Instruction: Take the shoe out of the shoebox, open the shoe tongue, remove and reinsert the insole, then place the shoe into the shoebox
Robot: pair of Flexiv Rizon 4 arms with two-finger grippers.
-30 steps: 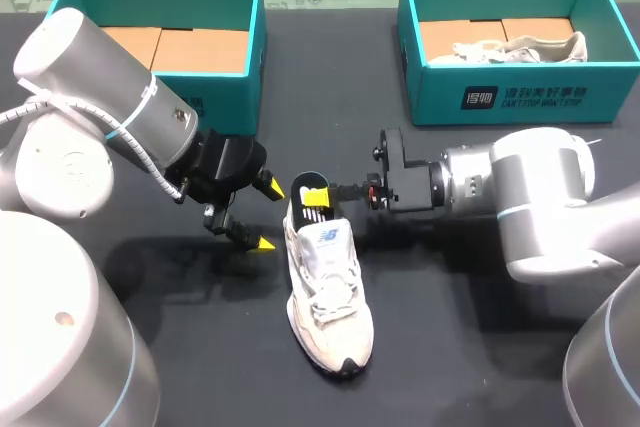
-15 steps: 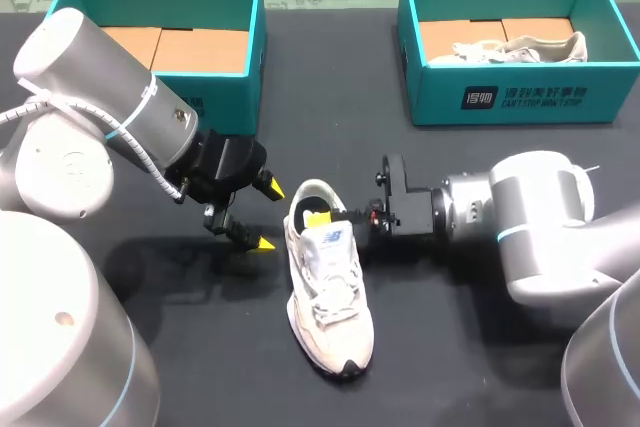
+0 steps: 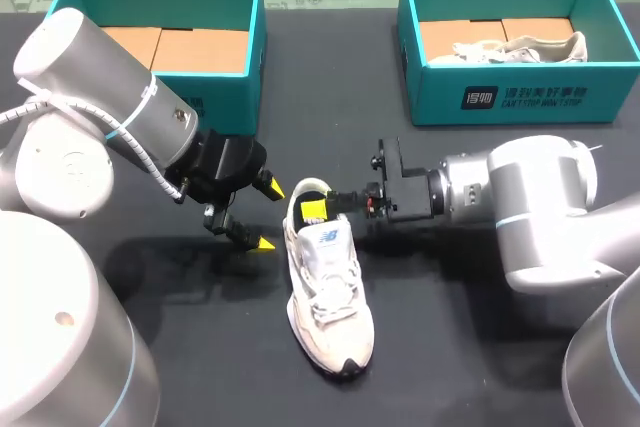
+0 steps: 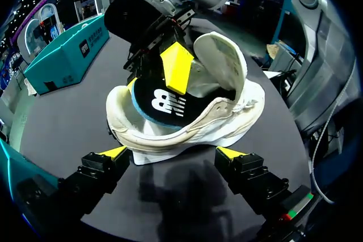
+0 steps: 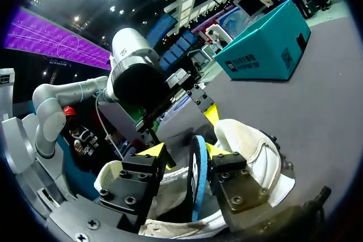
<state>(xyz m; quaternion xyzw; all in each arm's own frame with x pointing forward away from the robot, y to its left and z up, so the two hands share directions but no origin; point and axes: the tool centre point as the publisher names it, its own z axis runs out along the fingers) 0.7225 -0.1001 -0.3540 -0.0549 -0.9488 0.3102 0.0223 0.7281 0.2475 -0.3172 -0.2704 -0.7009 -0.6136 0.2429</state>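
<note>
A cream sneaker point(image 3: 325, 297) lies on the dark table, toe toward me. Its black insole point(image 4: 164, 103) with a blue edge sits tilted in the heel opening. My right gripper point(image 3: 322, 205) reaches in from the right, open, with the insole point(image 5: 198, 168) standing edge-on between its fingers and a gap on one side. One of its yellow fingertips point(image 4: 177, 66) rests over the insole. My left gripper point(image 3: 266, 215) hangs open just left of the heel, the sneaker point(image 4: 227, 123) ahead of its spread tips, touching nothing.
An empty teal shoebox point(image 3: 257, 37) stands at the back left. A second teal shoebox point(image 3: 520, 97) at the back right holds another cream shoe point(image 3: 520, 47). Bare table lies in front of and to the left of the sneaker.
My right gripper pushed the raised insole down into the heel, then its fingers spread apart. The left arm has not moved.
</note>
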